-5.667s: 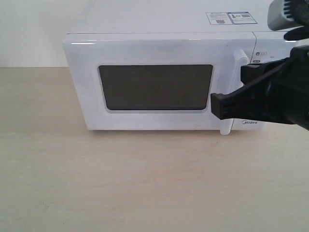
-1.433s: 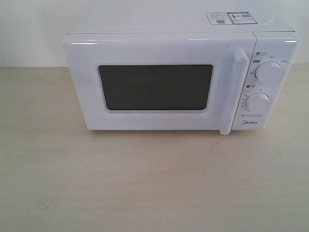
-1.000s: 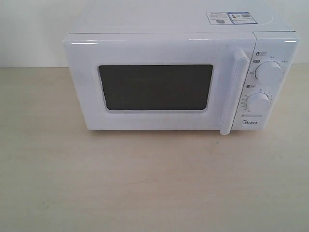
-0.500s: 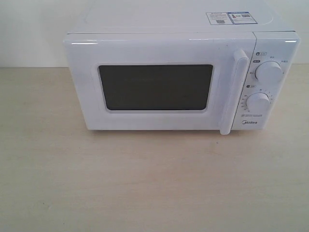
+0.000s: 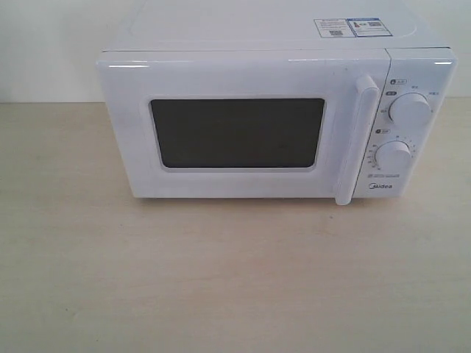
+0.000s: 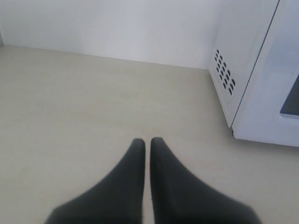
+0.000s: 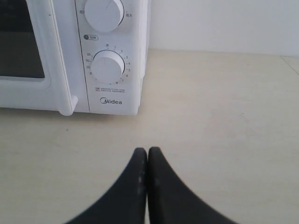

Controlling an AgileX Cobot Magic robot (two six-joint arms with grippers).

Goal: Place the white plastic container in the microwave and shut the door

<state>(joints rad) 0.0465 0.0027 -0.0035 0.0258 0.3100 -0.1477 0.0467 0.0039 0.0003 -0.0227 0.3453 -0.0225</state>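
The door of the microwave sits flush against its front, the bar handle just beside the dial panel, so I judge the closing done. The white plastic container is nowhere on the counter in front of the microwave. The dark window shows nothing, so I take it to be inside but cannot confirm. My left end effector hangs off the microwave's vented side and my right end effector in front of the dial panel, each pressed together and empty. What remains is resting clear of the handle without nudging the door
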